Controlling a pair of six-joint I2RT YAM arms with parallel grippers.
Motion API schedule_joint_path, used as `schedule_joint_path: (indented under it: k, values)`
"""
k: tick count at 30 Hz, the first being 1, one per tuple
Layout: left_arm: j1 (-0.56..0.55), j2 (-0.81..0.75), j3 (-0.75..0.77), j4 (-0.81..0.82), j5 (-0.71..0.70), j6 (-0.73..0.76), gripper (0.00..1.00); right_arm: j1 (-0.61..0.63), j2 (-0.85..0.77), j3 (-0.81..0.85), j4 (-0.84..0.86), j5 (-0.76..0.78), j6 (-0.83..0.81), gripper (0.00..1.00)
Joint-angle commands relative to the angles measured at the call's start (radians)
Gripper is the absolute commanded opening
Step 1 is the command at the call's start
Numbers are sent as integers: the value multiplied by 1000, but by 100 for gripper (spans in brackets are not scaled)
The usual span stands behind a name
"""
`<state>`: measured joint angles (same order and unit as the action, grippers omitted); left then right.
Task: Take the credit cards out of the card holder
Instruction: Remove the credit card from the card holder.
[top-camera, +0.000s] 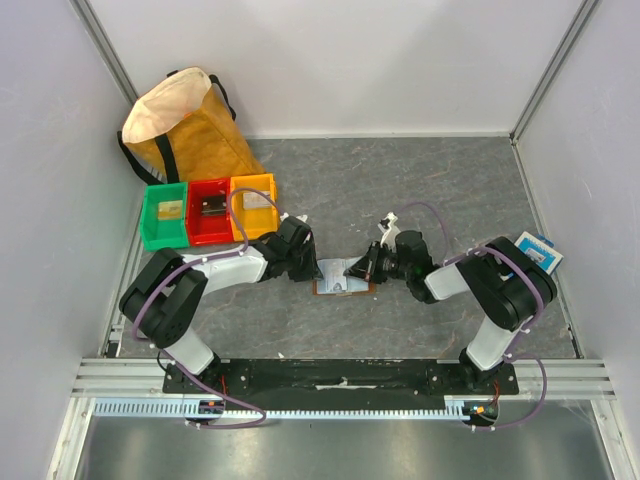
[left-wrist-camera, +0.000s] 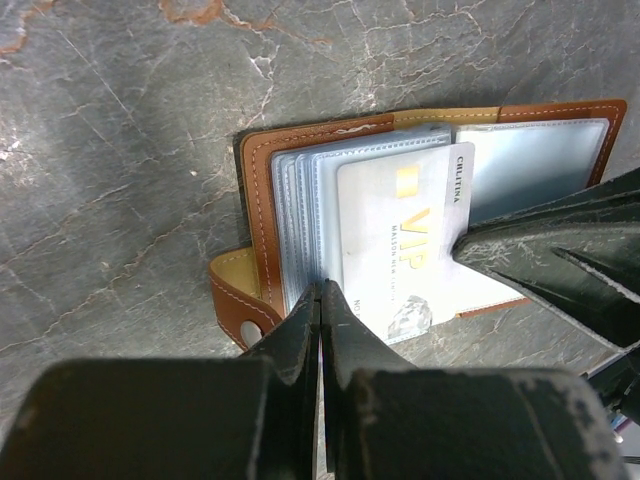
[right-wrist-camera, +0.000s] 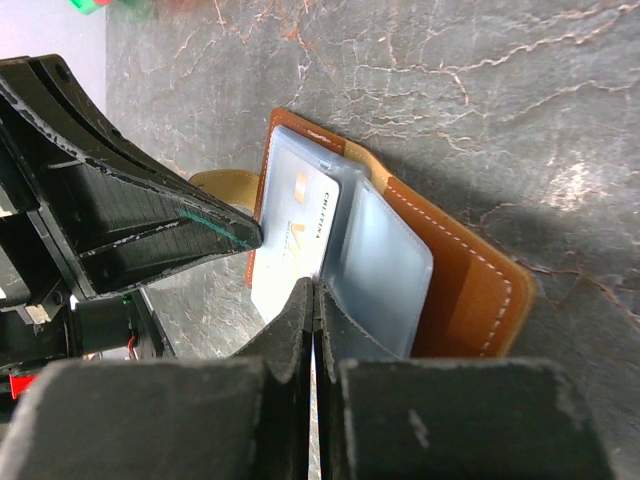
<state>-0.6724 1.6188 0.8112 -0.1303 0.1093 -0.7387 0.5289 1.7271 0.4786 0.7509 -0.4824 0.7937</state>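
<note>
The brown card holder (top-camera: 343, 276) lies open on the grey table between my two grippers. In the left wrist view it (left-wrist-camera: 256, 190) shows its pale blue plastic sleeves. A whitish credit card (left-wrist-camera: 400, 235) marked VIP sticks partway out of the top sleeve. My left gripper (left-wrist-camera: 320, 292) is shut, pinching the near edge of the sleeves. My right gripper (right-wrist-camera: 314, 288) is shut on the card's edge (right-wrist-camera: 293, 240), next to the empty sleeve (right-wrist-camera: 380, 275). From above, the left gripper (top-camera: 306, 268) is at the holder's left side and the right gripper (top-camera: 362, 266) at its right side.
Green (top-camera: 165, 216), red (top-camera: 210, 211) and orange (top-camera: 254, 205) bins stand at the back left, with a tan bag (top-camera: 185, 125) behind them. A blue-and-white packet (top-camera: 538, 250) lies at the right wall.
</note>
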Motion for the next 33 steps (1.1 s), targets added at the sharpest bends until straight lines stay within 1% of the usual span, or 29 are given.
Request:
schedule_joint_path:
  k: [1, 4, 11, 13, 15, 19, 22, 26, 30, 33]
  values:
    - [-6, 24, -21, -80, -54, 22, 2, -23, -11, 0, 15, -42, -17, 0]
    - [-7, 1, -20, -74, -40, 15, 3, -21, -3, 14, -16, -54, -33, 0]
    - [-33, -80, 34, -57, 13, -5, 21, -21, 25, 18, -2, -78, -22, 0]
    - [-36, -85, 51, -43, 32, -14, 22, -23, 23, 18, -4, -79, -24, 0]
    - [-35, -74, 69, -35, 44, -14, 21, -21, 25, 20, -5, -76, -25, 0]
    - [-33, -28, 95, -35, 50, -8, 13, -21, 31, 25, -5, -78, -24, 0]
    - [-35, -2, 88, -35, 27, -5, 7, -21, 31, 23, -4, -78, -24, 0]
    - [-33, 38, 77, -38, 24, 1, 2, -21, 28, 23, -5, -79, -24, 0]
    - [-36, 62, 63, -38, 26, 2, 2, -21, 29, 22, -7, -74, -22, 1]
    - [-33, 59, 51, -38, 20, 1, 2, -21, 31, 23, -5, -76, -22, 6]
